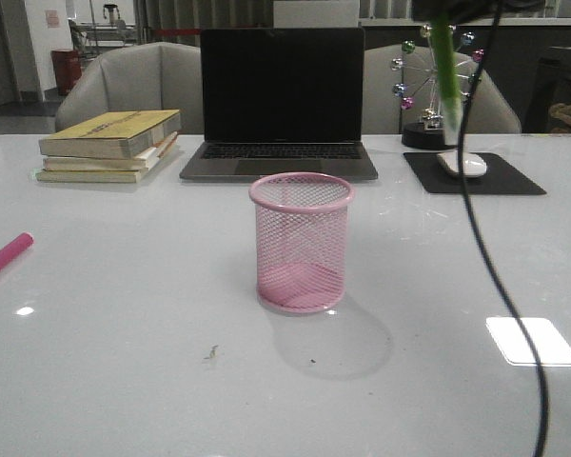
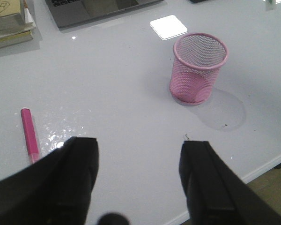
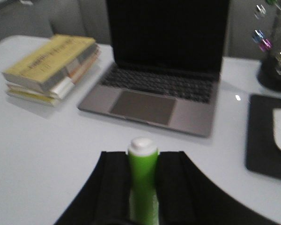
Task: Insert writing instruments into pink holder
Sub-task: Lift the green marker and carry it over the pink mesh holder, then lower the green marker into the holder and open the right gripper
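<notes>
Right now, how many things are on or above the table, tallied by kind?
Pens: 2 (green pen clamped in the right gripper, pink pen lying on the table)
Pen holder: 1
Books: 3, stacked
Laptop: 1
Mouse: 1
Mouse pad: 1
Ferris-wheel ornament: 1
Total: 10

bare table (image 1: 124, 314) around pink holder (image 1: 302, 243); laptop (image 1: 281, 105) behind
</notes>
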Available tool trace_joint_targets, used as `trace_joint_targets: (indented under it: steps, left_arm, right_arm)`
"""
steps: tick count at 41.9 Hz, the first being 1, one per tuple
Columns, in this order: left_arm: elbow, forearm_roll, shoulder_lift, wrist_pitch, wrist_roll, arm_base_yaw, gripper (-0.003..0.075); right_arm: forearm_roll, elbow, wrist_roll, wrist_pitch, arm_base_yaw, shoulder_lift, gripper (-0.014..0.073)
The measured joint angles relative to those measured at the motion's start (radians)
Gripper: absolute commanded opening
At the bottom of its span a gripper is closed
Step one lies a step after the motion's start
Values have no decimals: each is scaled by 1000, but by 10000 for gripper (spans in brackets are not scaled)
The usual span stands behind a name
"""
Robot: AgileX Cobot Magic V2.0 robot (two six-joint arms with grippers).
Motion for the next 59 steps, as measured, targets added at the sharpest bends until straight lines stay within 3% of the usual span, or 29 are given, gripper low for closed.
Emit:
trace_joint_targets:
  steps: [10,18,28,33,38,52,59]
  left_arm:
    - [0,0,4,-4,0,0,434]
    - [0,0,9,-4,0,0,434]
    - [0,0,9,-4,0,0,434]
    - [0,0,9,-4,0,0,434]
    - [0,0,9,-4,0,0,434]
    - [0,0,9,-4,0,0,437]
    - [-8,28,59,-8,-43,16,440]
  right_arm:
    - [-25,73,-2,-386,160,98,143]
    - [-64,75,-2,-445,182,235,163]
    - [-70,75,-2,-428,186,326,463]
    - [-71,75,-2,-404,186,304,487]
    - [-73,75,-2,-280,186,189,487]
    - [-76,75,-2,517,186,-283,486]
    - [-78,111,-2,729,186,-463,486]
